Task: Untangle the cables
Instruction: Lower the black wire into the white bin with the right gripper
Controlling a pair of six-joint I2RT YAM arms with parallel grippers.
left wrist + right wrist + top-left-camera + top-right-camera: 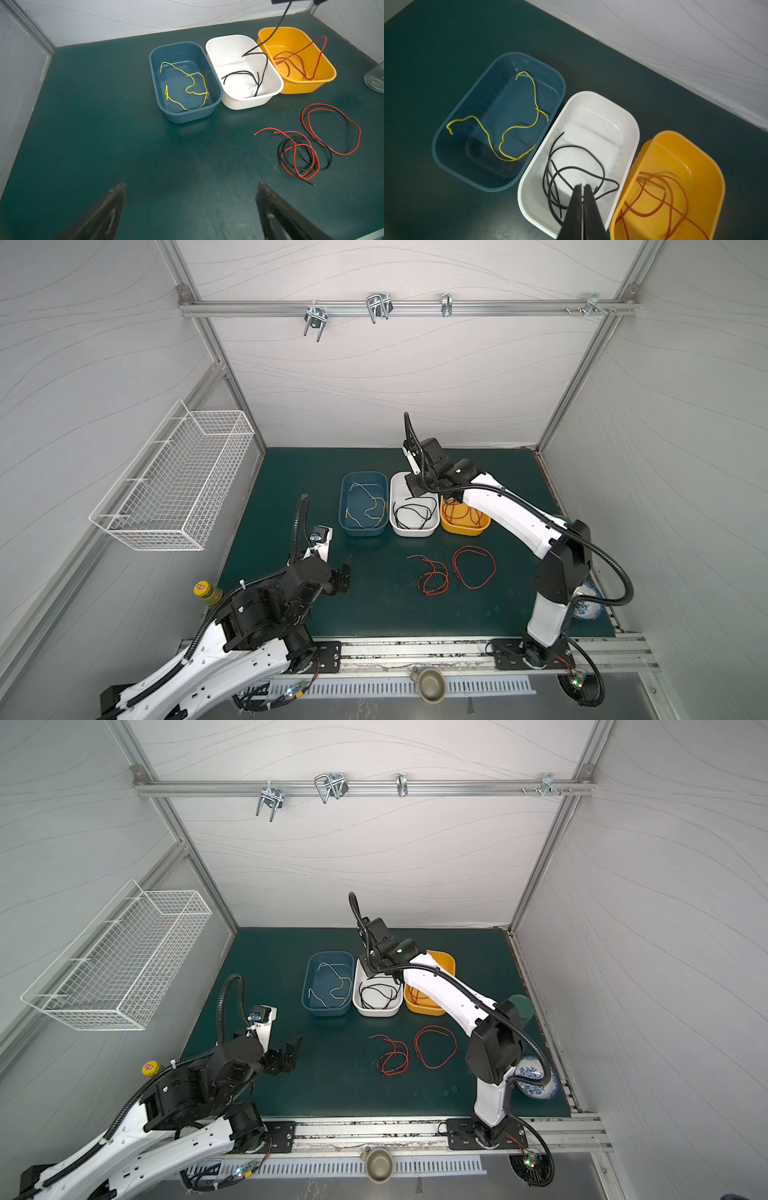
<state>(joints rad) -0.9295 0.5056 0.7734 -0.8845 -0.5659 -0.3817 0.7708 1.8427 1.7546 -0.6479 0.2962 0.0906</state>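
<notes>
Black-fingered left gripper [191, 185] gapes empty, well left of the tangled thin red and black cables [295, 145] on the dark green mat [104, 124]; the right gripper [582, 185] pinches a thin black cable [279, 22] dangling into the white plastic tub [245, 102].

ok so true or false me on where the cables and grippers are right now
1. The blue tub holds a yellow cable. True.
2. The white tub is empty. False: black cable lies in it.
3. The left gripper is open and holds nothing. True.
4. Every red cable is in a tub. False: red cables lie on the mat, tangled with a second black cable.
5. The right gripper is open. False: it is shut on the black cable over the white tub.
</notes>
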